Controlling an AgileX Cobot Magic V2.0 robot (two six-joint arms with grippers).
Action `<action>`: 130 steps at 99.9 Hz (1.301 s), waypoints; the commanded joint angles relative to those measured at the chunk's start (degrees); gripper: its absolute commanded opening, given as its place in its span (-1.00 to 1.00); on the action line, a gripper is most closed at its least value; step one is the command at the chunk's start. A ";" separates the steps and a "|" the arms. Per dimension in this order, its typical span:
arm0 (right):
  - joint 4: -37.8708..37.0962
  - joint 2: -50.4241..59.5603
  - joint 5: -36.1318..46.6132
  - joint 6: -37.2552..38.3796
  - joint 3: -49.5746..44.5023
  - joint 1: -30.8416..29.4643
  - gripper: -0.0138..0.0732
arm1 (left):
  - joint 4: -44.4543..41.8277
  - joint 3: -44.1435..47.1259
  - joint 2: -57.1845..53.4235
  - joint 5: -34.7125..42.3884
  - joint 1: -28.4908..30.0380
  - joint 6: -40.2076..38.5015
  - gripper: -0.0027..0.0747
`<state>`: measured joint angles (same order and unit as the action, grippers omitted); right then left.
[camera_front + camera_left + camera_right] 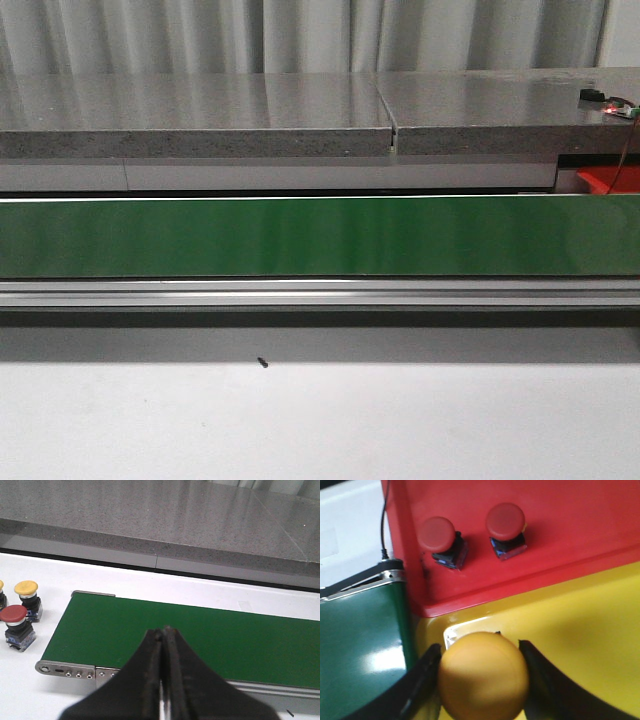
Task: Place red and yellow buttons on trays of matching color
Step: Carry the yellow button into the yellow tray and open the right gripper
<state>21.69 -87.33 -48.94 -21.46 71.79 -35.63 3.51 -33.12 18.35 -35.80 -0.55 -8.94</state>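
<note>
Two red-capped buttons (440, 540) (506, 527) already sit in the red plastic tray (570, 525), the right gripper (482, 680) has its fingers clamped on a yellow-capped button (482, 677) over the yellow plastic tray (580, 630), and beside the green conveyor belt (175, 635) a red-capped button (15, 625) and a yellow-capped one (27, 597) wait on the white table (20, 695) while the left gripper (162, 680) hangs with fingers together.

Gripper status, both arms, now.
Left gripper: closed, holding nothing, above the green belt.
Right gripper: closed on a yellow button, over the yellow tray.
</note>
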 commanded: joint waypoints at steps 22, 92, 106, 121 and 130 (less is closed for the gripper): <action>0.94 -6.30 3.89 0.04 1.94 -3.03 -0.02 | 0.54 -1.47 0.56 4.03 -0.48 0.06 -0.98; 2.49 -13.42 11.28 -0.01 1.94 -2.97 -0.02 | 0.54 -1.47 0.56 4.03 -0.48 0.06 -0.98; 3.16 -14.36 11.69 -0.61 1.94 -2.97 -0.02 | 0.54 -1.47 0.56 4.03 -0.48 0.06 -0.98; 4.84 -15.53 11.52 -1.56 1.88 -2.97 -0.02 | 0.54 -1.47 0.56 4.03 -0.48 0.06 -0.98; 5.18 -15.96 11.57 -1.70 1.84 -2.97 -0.02 | 0.54 -1.47 0.56 4.03 -0.48 0.06 -0.98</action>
<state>24.90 -105.73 -39.00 -22.20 71.88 -38.33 3.51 -33.12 18.35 -35.80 -0.55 -8.90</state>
